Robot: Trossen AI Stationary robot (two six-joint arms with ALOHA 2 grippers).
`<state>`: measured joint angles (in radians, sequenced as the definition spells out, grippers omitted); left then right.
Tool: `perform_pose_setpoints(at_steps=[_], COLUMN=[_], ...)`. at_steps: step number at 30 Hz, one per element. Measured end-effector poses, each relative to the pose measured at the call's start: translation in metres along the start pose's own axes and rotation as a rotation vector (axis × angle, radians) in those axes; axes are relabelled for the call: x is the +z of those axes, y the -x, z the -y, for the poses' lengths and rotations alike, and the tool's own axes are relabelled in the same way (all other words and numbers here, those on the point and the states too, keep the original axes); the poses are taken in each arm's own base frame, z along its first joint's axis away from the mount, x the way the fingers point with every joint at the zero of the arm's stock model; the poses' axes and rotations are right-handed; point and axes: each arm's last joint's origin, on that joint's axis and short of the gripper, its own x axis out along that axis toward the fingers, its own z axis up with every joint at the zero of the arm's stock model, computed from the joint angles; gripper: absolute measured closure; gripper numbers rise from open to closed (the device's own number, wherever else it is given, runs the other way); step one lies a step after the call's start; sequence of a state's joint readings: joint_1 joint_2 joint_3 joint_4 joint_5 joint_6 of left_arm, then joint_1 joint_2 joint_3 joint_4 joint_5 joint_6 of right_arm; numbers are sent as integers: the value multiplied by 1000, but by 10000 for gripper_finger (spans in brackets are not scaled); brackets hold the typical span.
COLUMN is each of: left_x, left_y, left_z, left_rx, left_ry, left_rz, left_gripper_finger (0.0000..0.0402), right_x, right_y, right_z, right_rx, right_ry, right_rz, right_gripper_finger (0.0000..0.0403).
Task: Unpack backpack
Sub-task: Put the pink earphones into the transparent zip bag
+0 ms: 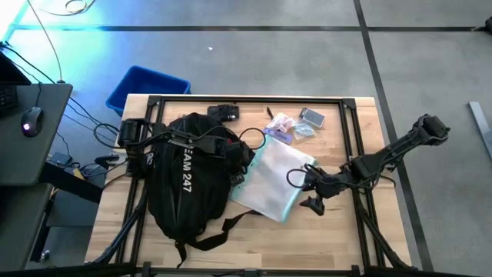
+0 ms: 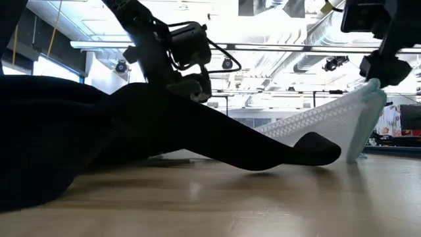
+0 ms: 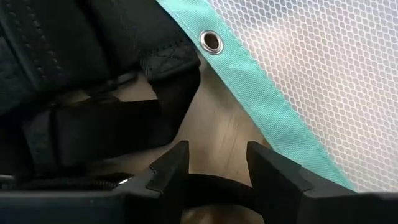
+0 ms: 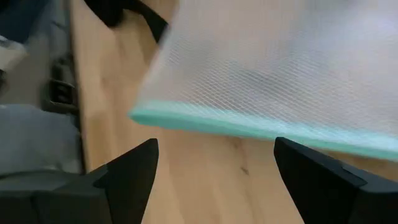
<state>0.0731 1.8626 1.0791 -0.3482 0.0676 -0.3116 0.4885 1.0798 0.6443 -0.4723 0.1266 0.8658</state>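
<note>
The black backpack (image 1: 184,181) lies on the table's left half, white "247" lettering up, its straps trailing toward the near edge; in the low view it fills the left (image 2: 99,131). A white mesh pouch with a teal border (image 1: 273,181) lies to its right, its left edge at the backpack, its right end raised (image 2: 365,99). My left gripper (image 1: 244,158) is open and low over bare wood between the backpack and the pouch's eyelet corner (image 3: 211,41). My right gripper (image 1: 311,198) is open at the pouch's near right edge (image 4: 261,127). My right gripper stands open at the pouch's teal edge (image 4: 205,118), which runs just beyond its fingertips (image 4: 146,152). I cannot tell whether a finger touches it. In the low view the pouch's raised end (image 2: 371,89) sits right under this gripper.
Small things lie along the table's far side: a black item (image 1: 223,112), clear packets (image 1: 284,127) and a small box (image 1: 311,118). A blue bin (image 1: 146,85) stands off the far left corner. A desk with a mouse (image 1: 31,119) is to the left. Bare wood shows near the front edge.
</note>
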Motion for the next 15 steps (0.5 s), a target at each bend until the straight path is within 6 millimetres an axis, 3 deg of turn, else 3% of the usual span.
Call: perform_pose_setpoints(at_steps=[5, 9, 15], left_x=[1, 2, 8], left_y=[0, 1, 22], left_z=[1, 4, 21], left_rx=[-15, -87, -114], left_ry=[-3, -5, -35], left_rz=[8, -7, -7], left_gripper_finger=[262, 262, 286], right_x=[-6, -10, -17], right_y=[5, 4, -14], right_z=[10, 23, 28], right_rx=[-144, -271, -197], right_ry=[84, -22, -87], right_rz=[-85, -86, 18], right_gripper_finger=[99, 99, 99])
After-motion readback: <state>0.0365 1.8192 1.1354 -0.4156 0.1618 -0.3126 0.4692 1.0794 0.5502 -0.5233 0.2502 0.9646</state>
